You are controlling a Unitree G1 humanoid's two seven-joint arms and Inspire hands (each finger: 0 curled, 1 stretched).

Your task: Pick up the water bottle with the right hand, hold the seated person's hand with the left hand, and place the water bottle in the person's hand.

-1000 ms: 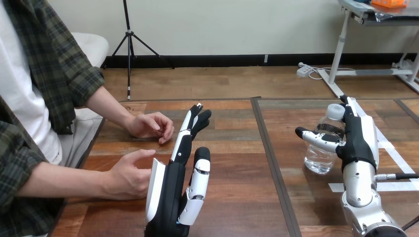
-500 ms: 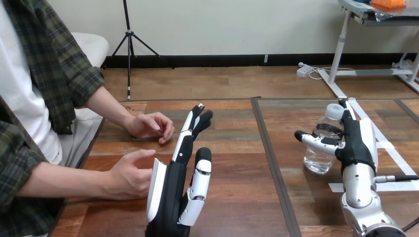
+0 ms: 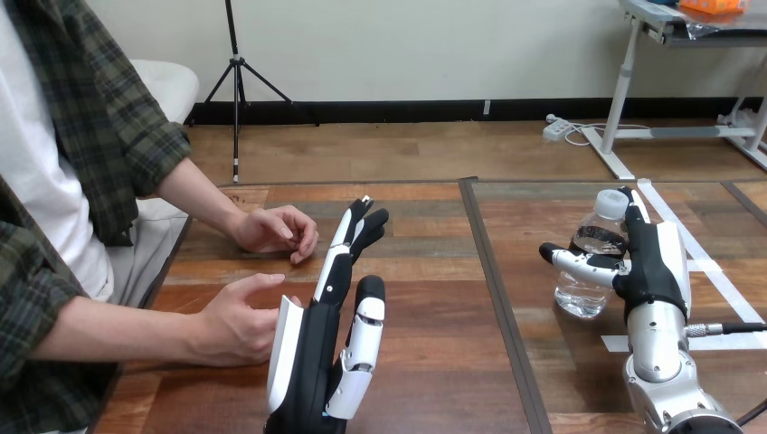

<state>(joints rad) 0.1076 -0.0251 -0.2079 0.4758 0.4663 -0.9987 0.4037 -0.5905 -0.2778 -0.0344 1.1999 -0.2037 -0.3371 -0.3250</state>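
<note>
Water bottle (image 3: 586, 271), one, upright on table (image 3: 434, 362), between thumb and straight, unclenched fingers of right hand (image 3: 655, 264). Left hand (image 3: 309, 354), flat-open, well apart from bottle, beside two hands of the person: near (image 3: 237, 318), far (image 3: 276, 231).

The wooden table (image 3: 434, 362) has a plank-patterned tabletop in mixed browns, with a thin dark border along its far edge. A dark seam (image 3: 496, 289) runs from the far edge to the near edge, a little right of the middle, splitting the tabletop into two panels. On the right panel a strip of white tape (image 3: 719, 280) slants from the far edge toward the right edge, and a second white strip (image 3: 613, 344) lies crosswise nearer the near edge.
</note>
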